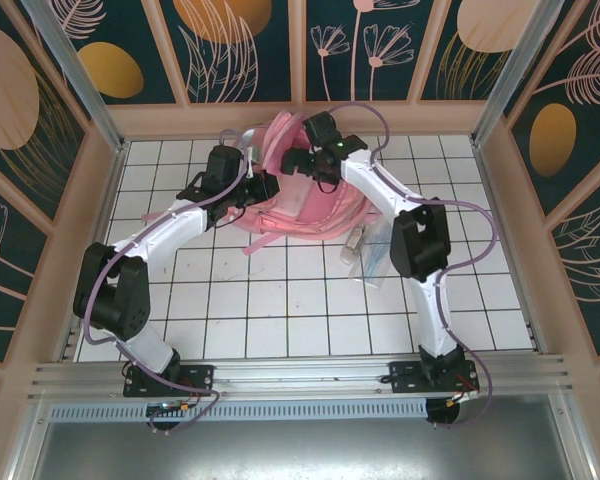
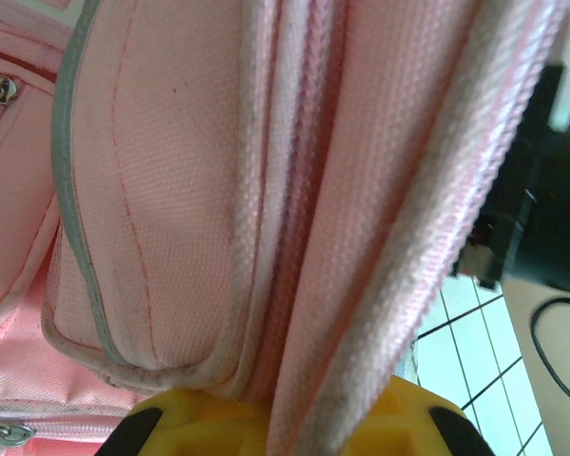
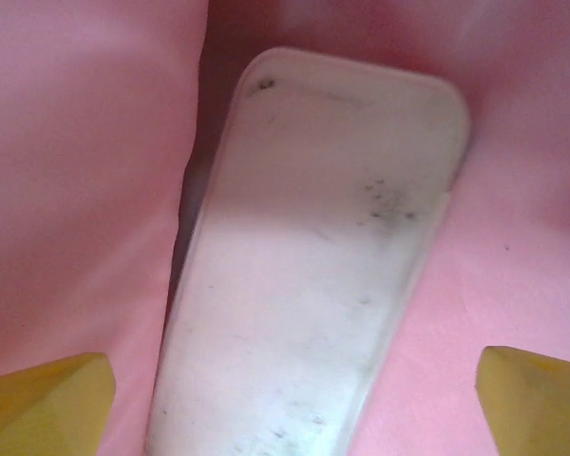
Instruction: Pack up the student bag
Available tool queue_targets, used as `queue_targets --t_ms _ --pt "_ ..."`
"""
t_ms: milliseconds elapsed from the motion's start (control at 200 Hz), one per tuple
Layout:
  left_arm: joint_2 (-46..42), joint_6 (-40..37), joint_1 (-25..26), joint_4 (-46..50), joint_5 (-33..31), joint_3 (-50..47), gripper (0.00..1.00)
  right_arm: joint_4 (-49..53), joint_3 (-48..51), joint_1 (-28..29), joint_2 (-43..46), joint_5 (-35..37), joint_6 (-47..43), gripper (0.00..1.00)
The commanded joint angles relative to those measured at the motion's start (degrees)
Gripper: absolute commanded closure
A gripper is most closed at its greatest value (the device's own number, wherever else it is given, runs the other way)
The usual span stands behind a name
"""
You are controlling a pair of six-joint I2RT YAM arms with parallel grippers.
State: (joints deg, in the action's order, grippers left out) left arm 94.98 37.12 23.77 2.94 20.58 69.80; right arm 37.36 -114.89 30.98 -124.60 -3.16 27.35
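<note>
Clear items [image 1: 365, 256] beside student bag [image 1: 315, 222]

A clear packet [image 1: 370, 262] lies on the white tiled surface [image 1: 280, 310], floral wall panels [image 1: 250, 50] behind; a scuffed, pale flat case [image 3: 313, 266] shows close up.

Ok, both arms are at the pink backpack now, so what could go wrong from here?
1. The left gripper seems to pinch only a piped edge of the student bag. If it slips, the opening may fall shut.
2. The right gripper is open over a white flat item inside the bag. Its fingers might snag the lining or drag the item when pulling out.
3. Small clear items lie beside the right arm, which could sweep them.
</note>
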Motion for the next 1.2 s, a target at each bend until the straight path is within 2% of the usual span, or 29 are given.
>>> queue_targets --t_ms 0,40,100,275,330,440,565,640,756,866,946,1051,1111,1196 --pt "-3.74 1.76 0.26 -5.93 2.09 3.35 1.00 -5.12 9.20 -2.03 7.71 -2.99 -0.07 0.15" --pt "-3.92 1.96 0.20 -5.92 2.09 3.32 1.00 -7.95 14.00 -2.22 9.86 -4.34 0.59 0.24" --pt "-4.28 2.40 0.27 -5.93 2.04 3.32 1.00 -12.32 20.21 -2.41 12.37 -6.19 1.75 0.32" --pt "-5.14 4.15 0.23 -6.63 2.81 2.84 1.00 -27.74 30.36 -2.05 13.31 -17.07 5.56 0.34" --pt "-5.45 4.83 0.25 -6.62 3.68 2.55 1.00 -31.58 31.00 -1.64 12.12 -17.88 6.19 0.38" --pt "-6.74 7.05 0.22 -7.46 5.26 1.03 1.00 -36.14 28.34 -1.87 6.96 -18.68 7.42 0.55" --pt "-8.32 8.30 0.30 -7.60 6.03 0.07 1.00 -44.11 23.12 -0.90 0.90 -25.03 9.44 0.67" --pt "-8.69 8.14 0.31 -7.12 5.47 -0.02 1.00 -45.83 16.76 0.94 -3.11 -29.10 9.66 0.67" --pt "-8.93 7.47 0.32 -6.81 4.32 -0.01 1.00 -42.42 6.02 3.69 -8.66 -32.82 8.02 0.68" --pt "-9.33 6.04 0.31 -5.64 2.60 -0.01 1.00 -35.01 1.70 3.87 -9.02 -30.97 3.30 0.68" --pt "-9.89 4.97 0.25 -5.14 1.04 -0.27 1.00 -33.86 6.34 2.75 -4.69 -29.19 1.47 0.65" --pt "-10.48 3.71 0.14 -4.87 -0.76 -0.45 1.00 -32.88 17.20 0.79 4.96 -25.68 0.36 0.58" --pt "-10.73 3.01 0.14 -4.96 -2.03 -0.58 1.00 -31.80 24.40 0.68 11.42 -22.46 0.33 0.51" --pt "-10.83 2.18 0.14 -5.55 -3.17 -1.04 1.00 -27.81 33.92 -2.93 20.34 -15.99 1.58 0.43"
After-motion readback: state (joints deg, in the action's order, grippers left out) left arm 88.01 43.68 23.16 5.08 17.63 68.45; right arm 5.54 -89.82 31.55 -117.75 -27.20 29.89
